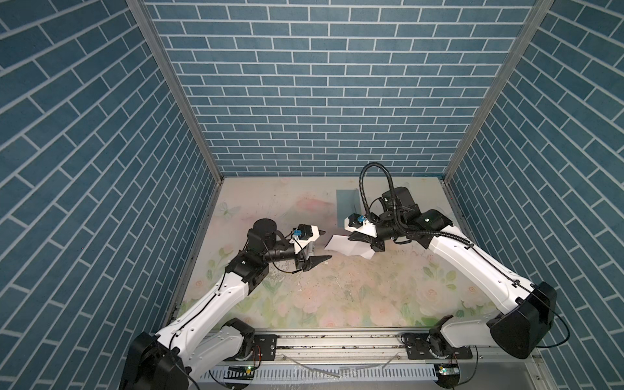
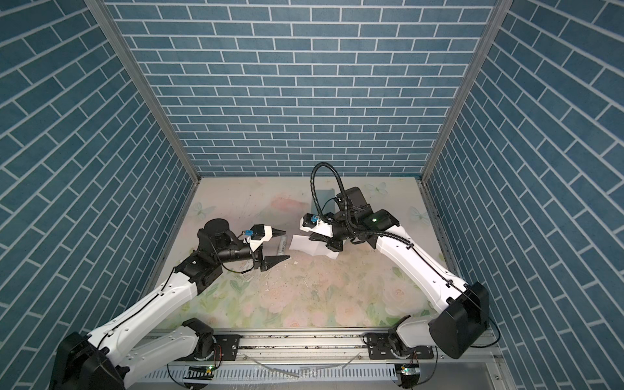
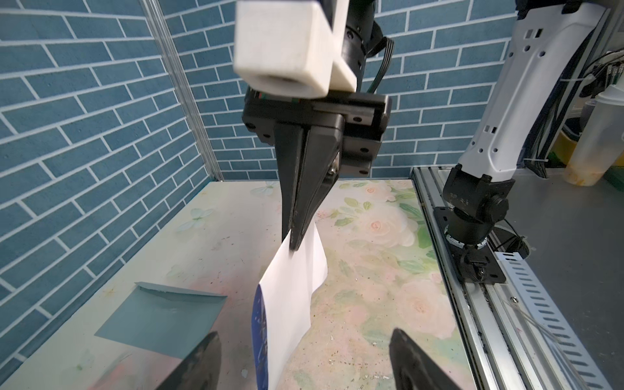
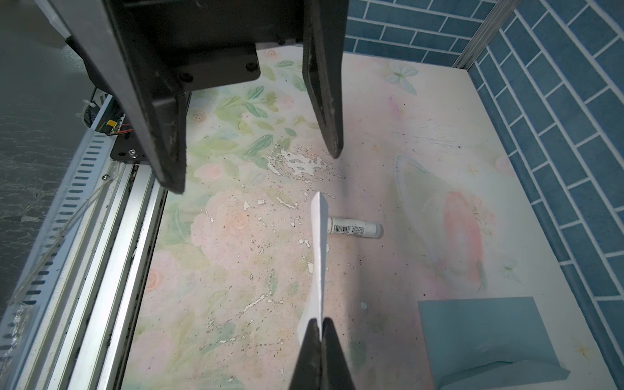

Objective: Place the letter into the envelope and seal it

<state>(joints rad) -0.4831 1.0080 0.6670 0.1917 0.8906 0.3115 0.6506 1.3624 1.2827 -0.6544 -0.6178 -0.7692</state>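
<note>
Letter (image 1: 347, 249) is up off the table (image 1: 337, 304) in a top view, one edge pinched in the right gripper (image 1: 351, 238), fingers pressed together on the paper. Left gripper (image 1: 323, 245) sits at its 9 o'clock, spread, clear of the paper. Envelope (image 1: 347, 206) lies flat at the letter's 12 o'clock, partly behind the right arm.

Left wrist view: paper droops from the pinch, blue border at the free end. The single-edge hold likely leaves that end free to feed in. Envelope flap looks raised, can't tell how far.

Right wrist view: letter edge-on, glue stick (image 4: 354, 228) beyond it, probably for sealing.
</note>
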